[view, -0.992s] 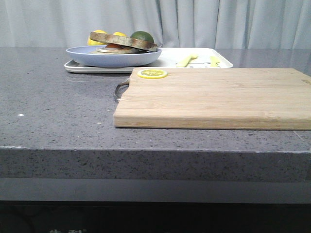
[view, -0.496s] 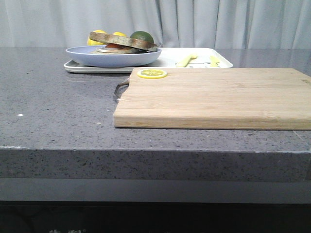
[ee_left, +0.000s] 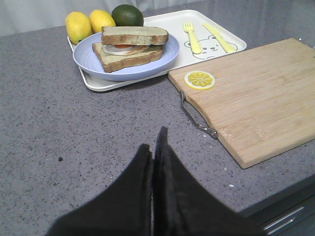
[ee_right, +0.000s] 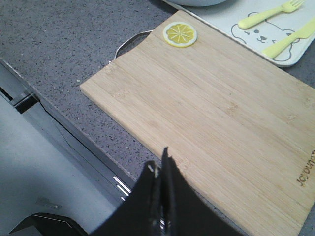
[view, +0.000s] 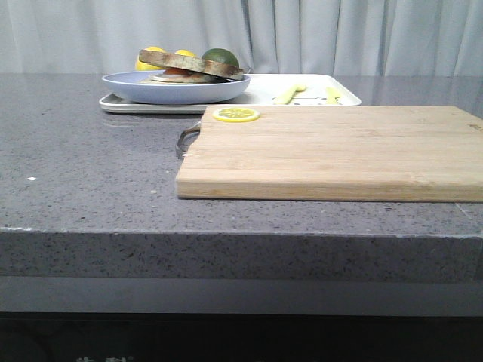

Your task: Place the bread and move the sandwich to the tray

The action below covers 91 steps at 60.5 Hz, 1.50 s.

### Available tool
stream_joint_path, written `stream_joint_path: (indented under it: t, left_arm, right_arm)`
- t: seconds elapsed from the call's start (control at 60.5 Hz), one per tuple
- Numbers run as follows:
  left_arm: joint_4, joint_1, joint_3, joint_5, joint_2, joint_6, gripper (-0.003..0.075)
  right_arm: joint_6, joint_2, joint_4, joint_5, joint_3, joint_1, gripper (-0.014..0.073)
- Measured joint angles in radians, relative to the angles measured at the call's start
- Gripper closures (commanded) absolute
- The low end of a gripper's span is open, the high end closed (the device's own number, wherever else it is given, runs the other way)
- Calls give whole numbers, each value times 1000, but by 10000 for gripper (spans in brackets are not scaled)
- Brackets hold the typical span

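Observation:
The sandwich [ee_left: 130,46], two brown-crusted slices with a white egg and a red-orange filling between them, sits on the round pale-blue plate [ee_left: 88,61]. The top bread slice [ee_left: 134,35] lies on it. The plate rests on the left part of the white tray [ee_left: 174,24]. In the front view the sandwich [view: 192,66], plate [view: 175,89] and tray [view: 260,90] are at the back left. My left gripper [ee_left: 155,140] is shut and empty over the counter, well short of the plate. My right gripper [ee_right: 160,162] is shut and empty over the near edge of the cutting board [ee_right: 221,113].
A wooden cutting board [view: 332,151] with a metal handle and a lemon slice [view: 236,114] lies in front of the tray. Two lemons [ee_left: 78,25] and a lime [ee_left: 127,14] sit at the tray's far edge. A yellow fork [ee_left: 192,37] and knife [ee_left: 220,38] lie on the tray's right.

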Motion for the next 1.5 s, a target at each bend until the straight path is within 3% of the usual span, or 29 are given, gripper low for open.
stream_joint_path:
  t: [0.413,0.513,0.893,1.207,1.505]
  left_arm:
    - [-2,0,15,-3,-22,0,738]
    - [-2,38,52,-8,-75,0,738]
    - [39,273,445,-241,-463,0,738]
    - [-37,297,704,-445,-559,0,738]
    - [-90,298,709,-485,-559,0,738]
  right_arm:
    - [0,0,0,0,0,0,662]
    - [0,0,0,0,0,0,662]
    - [0,0,0,0,0,0,662]
    - [0,0,0,0,0,0,662]
    - [0,0,0,0,0,0,662]
